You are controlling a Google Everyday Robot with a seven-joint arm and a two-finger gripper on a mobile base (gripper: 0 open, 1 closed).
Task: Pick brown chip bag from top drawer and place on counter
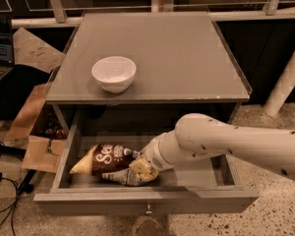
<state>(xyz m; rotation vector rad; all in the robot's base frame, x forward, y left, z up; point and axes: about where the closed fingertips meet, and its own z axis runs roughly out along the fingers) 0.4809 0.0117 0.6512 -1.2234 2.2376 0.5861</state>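
Note:
The brown chip bag (109, 161) lies in the open top drawer (196, 176), left of its middle, with a tan end pointing left and white lettering facing up. My gripper (140, 168) is down inside the drawer at the bag's right end, touching it. The white arm (226, 144) reaches in from the right and hides part of the drawer bottom. The grey counter (187, 58) is above the drawer.
A white bowl (113, 73) stands on the counter's front left. Cardboard boxes (37, 127) and cables are on the floor to the left. A white post (287, 80) stands at the right. The drawer's knob (148, 211) is on its front.

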